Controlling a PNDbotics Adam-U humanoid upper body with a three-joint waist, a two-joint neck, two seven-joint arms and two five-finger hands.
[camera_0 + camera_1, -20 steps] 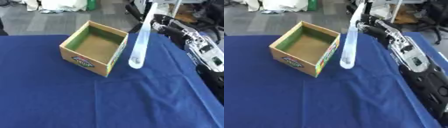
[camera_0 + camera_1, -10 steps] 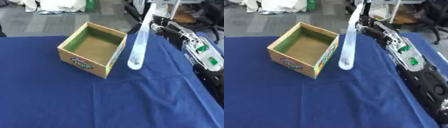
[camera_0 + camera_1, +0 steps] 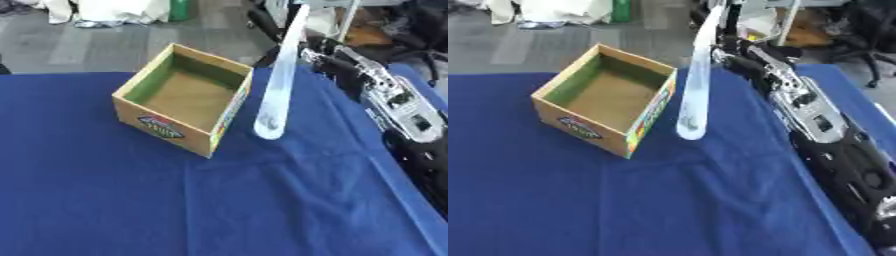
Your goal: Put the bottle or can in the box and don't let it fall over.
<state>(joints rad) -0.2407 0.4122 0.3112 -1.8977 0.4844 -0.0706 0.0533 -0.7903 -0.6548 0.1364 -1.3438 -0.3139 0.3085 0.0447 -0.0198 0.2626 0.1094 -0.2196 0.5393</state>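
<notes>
Left eye view: an open brown cardboard box (image 3: pixel 184 102) with a green inner lining sits on the blue-clothed tabletop (image 3: pixel 175 200). Just right of it a tall, pale, translucent bottle (image 3: pixel 278 85) stands upright on the cloth.

Right eye view: the right robot hand (image 3: pixel 730 47) meets the bottle's upper part; whether its fingers are closed on the bottle cannot be told.
</notes>
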